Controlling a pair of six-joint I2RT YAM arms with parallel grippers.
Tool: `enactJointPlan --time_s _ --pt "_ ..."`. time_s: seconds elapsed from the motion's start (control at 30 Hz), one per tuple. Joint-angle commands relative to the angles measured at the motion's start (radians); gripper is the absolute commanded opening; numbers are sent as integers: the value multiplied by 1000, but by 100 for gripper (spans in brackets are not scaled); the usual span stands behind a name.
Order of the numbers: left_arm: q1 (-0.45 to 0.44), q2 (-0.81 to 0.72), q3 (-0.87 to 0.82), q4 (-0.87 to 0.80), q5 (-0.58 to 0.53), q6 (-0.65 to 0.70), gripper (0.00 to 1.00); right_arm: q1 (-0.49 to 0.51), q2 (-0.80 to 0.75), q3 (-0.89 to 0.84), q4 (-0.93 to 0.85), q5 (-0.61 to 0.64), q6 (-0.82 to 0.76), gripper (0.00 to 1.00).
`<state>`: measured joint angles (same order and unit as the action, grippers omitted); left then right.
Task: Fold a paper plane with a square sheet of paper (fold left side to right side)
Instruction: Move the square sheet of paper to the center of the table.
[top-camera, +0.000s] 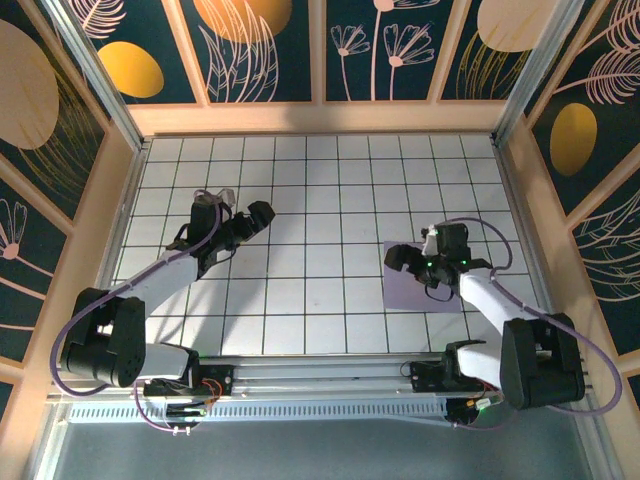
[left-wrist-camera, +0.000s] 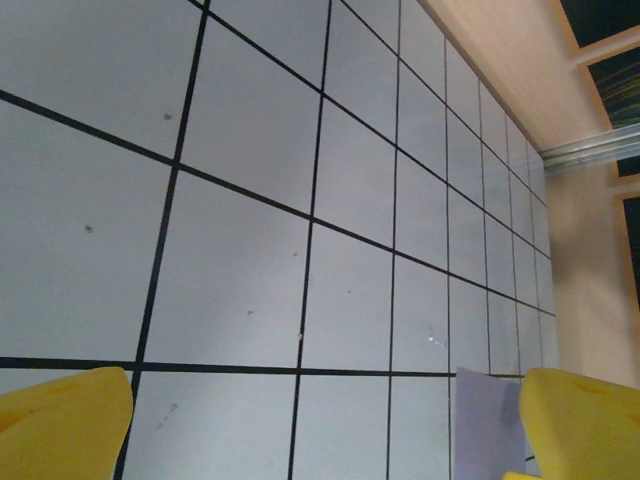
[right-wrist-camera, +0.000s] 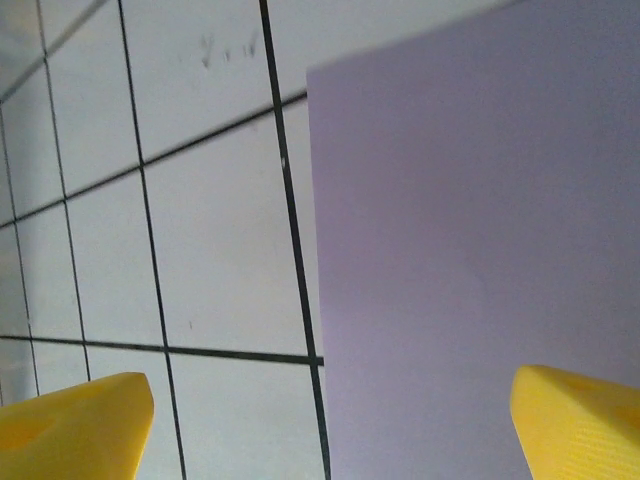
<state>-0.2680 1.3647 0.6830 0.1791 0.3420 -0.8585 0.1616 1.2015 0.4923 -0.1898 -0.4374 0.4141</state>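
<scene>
Right fingers (right-wrist-camera: 70, 425) wide over paper (right-wrist-camera: 470, 250)

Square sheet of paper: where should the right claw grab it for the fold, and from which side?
Probably its left edge, from the left and low: the square sheet of paper lies flat, and the open right claw straddles that edge.
</scene>
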Motion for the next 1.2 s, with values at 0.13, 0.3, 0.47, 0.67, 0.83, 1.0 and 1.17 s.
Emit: enactJointPlan --time_s 0.13,0.3,0.47,0.67,0.83,1.0,1.17 --pt "-11 -15 -2 -30 12 -18 99 46 38 -38 25 4 54 91" --pt "-10 -23 -2 -40 -1 -17 99 88 39 -53 30 -23 75 91" --pt "-13 -19 -3 -38 -6 -19 99 176 54 -58 99 -44 158 91" --pt "-12 0 -3 -29 -3 -23 99 322 109 -20 233 -21 303 90" --pt "-13 13 0 -23 3 -20 99 420 223 65 317 9 375 90" --pt "-12 33 16 -27 15 -12 99 517 367 173 423 35 457 91" --pt "-17 30 -1 -5 17 -30 99 579 487 247 521 67 525 91"
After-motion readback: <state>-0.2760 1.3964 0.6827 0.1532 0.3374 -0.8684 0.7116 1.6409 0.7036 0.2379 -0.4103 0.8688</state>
